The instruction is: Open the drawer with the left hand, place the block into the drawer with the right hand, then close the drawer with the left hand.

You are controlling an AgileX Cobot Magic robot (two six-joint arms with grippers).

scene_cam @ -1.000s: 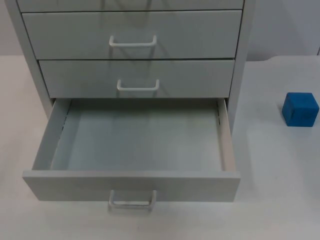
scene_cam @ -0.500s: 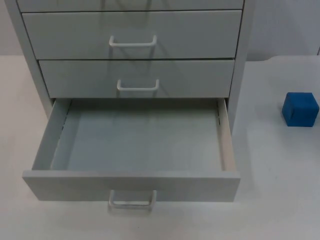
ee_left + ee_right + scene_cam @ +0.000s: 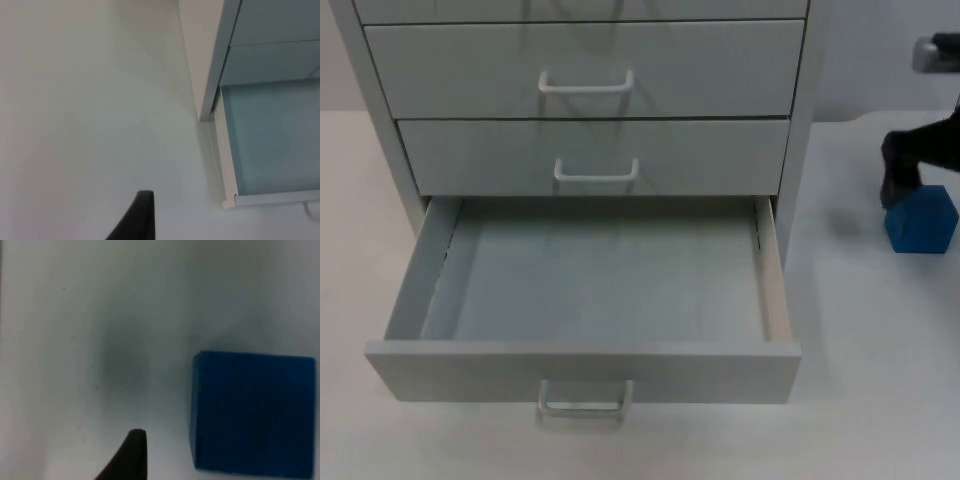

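Blue block (image 3: 921,221) sits near the tabletop's right edge, well apart from the open bottom drawer (image 3: 590,270), with the right claw (image 3: 900,185) just above it, spread untellable; left claw (image 3: 137,215) waits; next, I judge, comes straddling and gripping the block.

The right arm (image 3: 930,150) is matte black, a thick rounded limb narrowing toward the right gripper (image 3: 898,185), whose tip is a dark, blunt wedge. Above the gripper sits a small grey metallic block (image 3: 935,52) with rounded corners. From each wrist a single black fingertip (image 3: 127,457) shows: smooth, tapering, slightly curved, with a squared-off end (image 3: 140,215).
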